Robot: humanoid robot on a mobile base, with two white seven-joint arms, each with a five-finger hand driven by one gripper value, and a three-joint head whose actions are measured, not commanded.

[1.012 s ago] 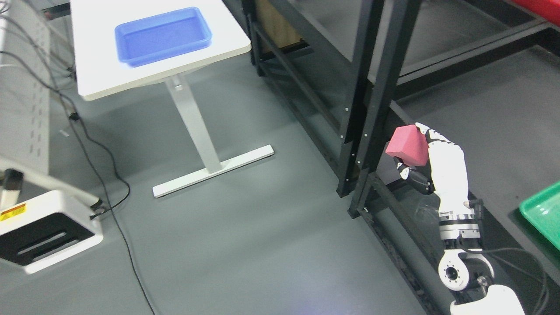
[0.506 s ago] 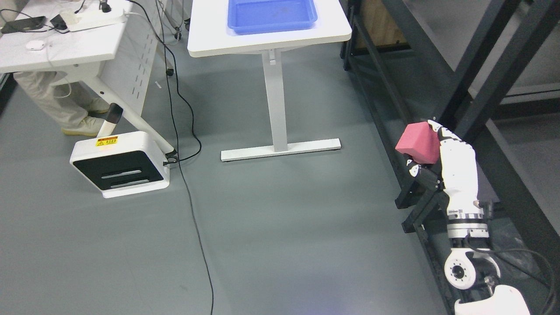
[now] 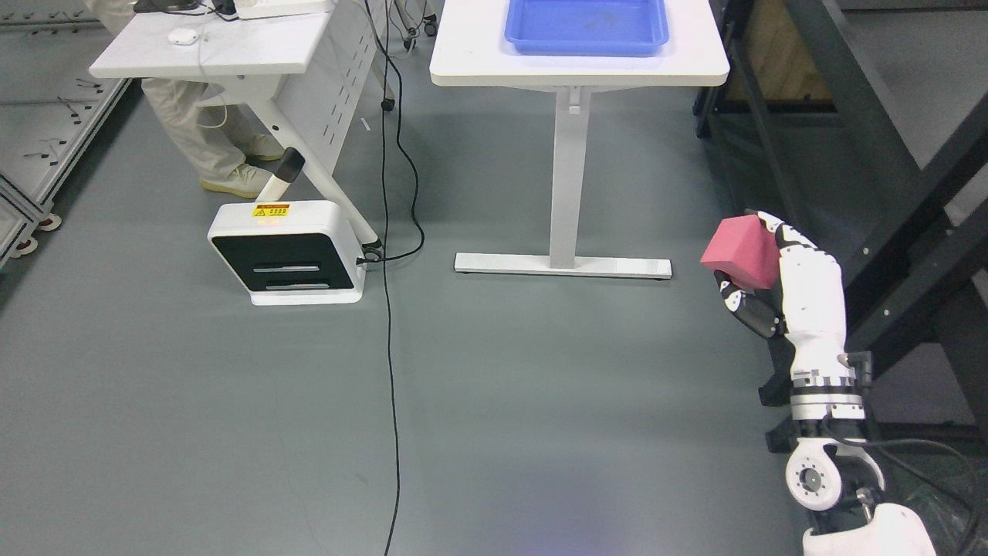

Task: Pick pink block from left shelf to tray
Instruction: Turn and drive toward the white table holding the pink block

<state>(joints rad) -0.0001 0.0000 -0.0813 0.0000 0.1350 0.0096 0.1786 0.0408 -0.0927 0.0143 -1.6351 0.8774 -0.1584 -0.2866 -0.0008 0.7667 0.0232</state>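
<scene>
One hand is visible — the right hand (image 3: 779,282), fingers clamped on the pink block (image 3: 741,252), well apart from the blue tray (image 3: 587,27) on the white table (image 3: 579,66).

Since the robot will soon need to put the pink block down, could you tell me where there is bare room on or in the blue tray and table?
The blue tray looks bare inside, so the pink block in the right hand fits anywhere there. The white table has free strips left and right of the tray. The neighbouring desk is crowded with a mouse and cables.
</scene>
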